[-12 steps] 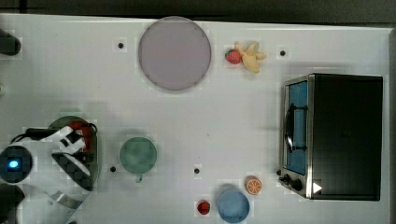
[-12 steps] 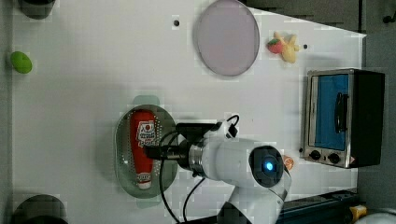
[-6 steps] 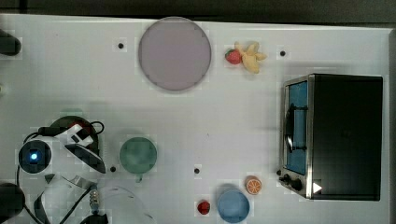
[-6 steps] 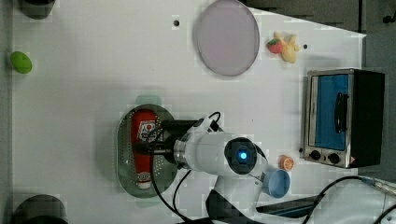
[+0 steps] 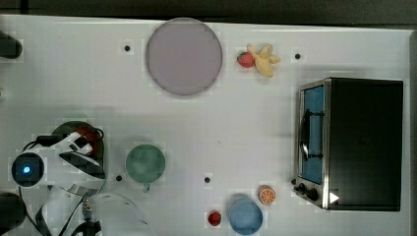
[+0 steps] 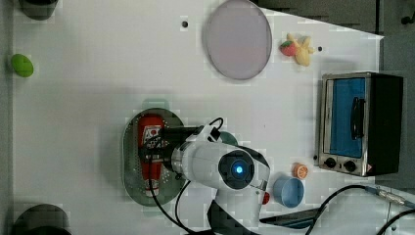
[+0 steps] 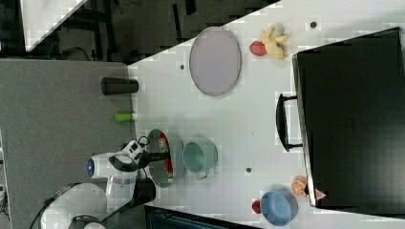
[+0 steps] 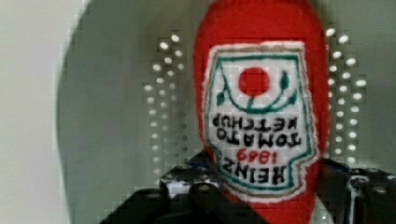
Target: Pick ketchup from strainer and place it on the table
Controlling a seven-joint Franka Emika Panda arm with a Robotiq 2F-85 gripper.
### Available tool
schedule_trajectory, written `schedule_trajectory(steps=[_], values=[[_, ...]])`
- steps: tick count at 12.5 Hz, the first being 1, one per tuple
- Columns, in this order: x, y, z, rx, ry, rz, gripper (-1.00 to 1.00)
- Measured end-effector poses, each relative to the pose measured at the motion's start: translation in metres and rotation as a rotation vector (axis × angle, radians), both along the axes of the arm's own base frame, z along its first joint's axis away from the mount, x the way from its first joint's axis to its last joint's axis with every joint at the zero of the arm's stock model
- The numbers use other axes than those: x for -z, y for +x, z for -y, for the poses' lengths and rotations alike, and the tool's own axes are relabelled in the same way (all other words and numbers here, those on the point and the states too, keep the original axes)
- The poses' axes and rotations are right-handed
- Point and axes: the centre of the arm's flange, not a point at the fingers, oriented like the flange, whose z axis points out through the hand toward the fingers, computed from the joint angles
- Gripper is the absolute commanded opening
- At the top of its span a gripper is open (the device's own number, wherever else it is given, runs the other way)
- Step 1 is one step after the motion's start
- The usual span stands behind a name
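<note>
The ketchup [image 8: 261, 116], a red bottle with a white label, lies flat in the pale green strainer [image 6: 129, 161] on the white table [image 5: 246, 128]. My gripper [image 8: 266, 186] is down inside the strainer and straddles the bottle's middle. One dark finger [image 8: 182, 184] presses on each side of the bottle. In the left view the gripper [image 6: 151, 149] covers the middle of the ketchup [image 6: 150, 128], and both ends of the bottle stick out. In the top view the arm hides most of the strainer [image 5: 69, 128], with a bit of the red ketchup [image 5: 88, 133] showing.
A round green cup [image 5: 145, 163] stands close beside the strainer. Farther off are a lilac plate [image 5: 183, 55], a toaster oven [image 5: 354, 142], a blue bowl [image 5: 245, 216], a strawberry [image 5: 214, 218], an orange half [image 5: 267, 194] and a banana with a strawberry [image 5: 260, 59].
The arm has shifted over the strainer and lowered. The fingers have come in from wide open to the bottle's sides. The ketchup lies where it was.
</note>
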Motion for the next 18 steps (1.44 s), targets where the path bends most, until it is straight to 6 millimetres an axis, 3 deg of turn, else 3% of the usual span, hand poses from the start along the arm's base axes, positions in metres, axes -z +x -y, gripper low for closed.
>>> schedule_trajectory(steps=[3, 5, 9, 12, 15, 18], values=[[-0.008, -0.001, -0.003, 0.002, -0.002, 0.008, 0.13], [-0.029, 0.001, -0.003, 0.090, 0.012, -0.036, 0.13], [-0.119, 0.003, -0.004, 0.200, 0.007, -0.079, 0.13], [-0.177, 0.002, -0.006, 0.136, -0.042, -0.100, 0.13], [-0.224, 0.021, 0.018, 0.064, -0.111, -0.119, 0.13], [-0.256, 0.052, 0.067, 0.032, -0.156, -0.082, 0.13]])
